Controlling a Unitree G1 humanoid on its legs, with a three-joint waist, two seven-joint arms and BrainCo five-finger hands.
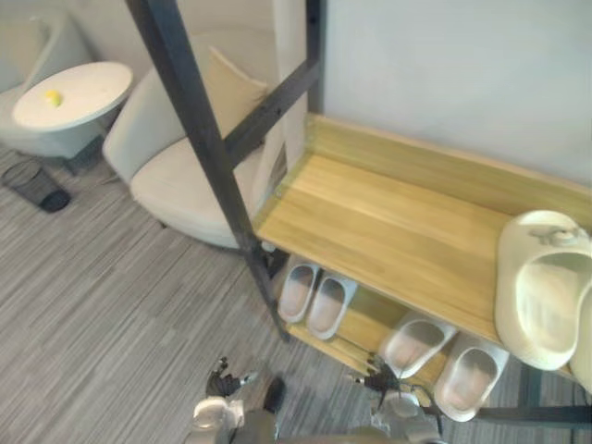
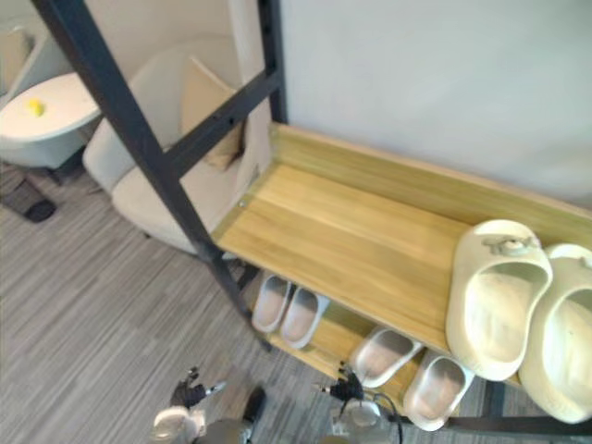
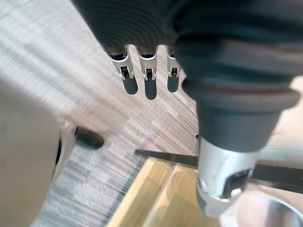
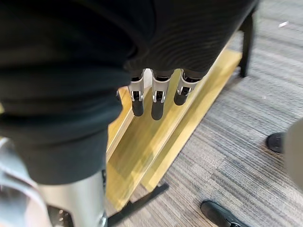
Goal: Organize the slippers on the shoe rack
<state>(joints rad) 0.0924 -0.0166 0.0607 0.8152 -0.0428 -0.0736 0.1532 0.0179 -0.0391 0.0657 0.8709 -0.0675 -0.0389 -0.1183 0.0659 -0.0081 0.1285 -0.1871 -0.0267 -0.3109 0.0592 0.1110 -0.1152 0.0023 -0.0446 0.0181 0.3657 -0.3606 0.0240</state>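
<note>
Slippers sit in three pairs on the rack (image 1: 388,217). In the left eye view we see two pale grey pairs on the lower shelf, toes tucked under the upper board and heels jutting towards us: the left pair (image 1: 331,305) close together, the right pair (image 1: 470,377) near it, set at a slight angle. Beyond the rack's dark frame stand an armchair (image 1: 176,176) with a cushion (image 1: 231,88), a round table (image 1: 79,92) bearing a small yellow thing (image 1: 53,96), and a black basket (image 1: 37,185) on the striped carpet (image 1: 111,314). Low at the bottom edge, the left hand (image 1: 222,382) and the right hand (image 1: 377,379) hang before the rack, apart from every slipper. In the right eye view we see the cream pair (image 2: 495,301) almost whole: large, thick, broad-strapped slides side by side at the right end of the upper shelf, toes to the wall, the left one with a small ornament on its strap. In the left wrist view we find that hand released, fingers (image 3: 149,82) straight and empty above the carpet by a shelf corner. In the right wrist view the fingers (image 4: 158,101) likewise hang loose, grasping nothing, over the wooden shelf edge.
</note>
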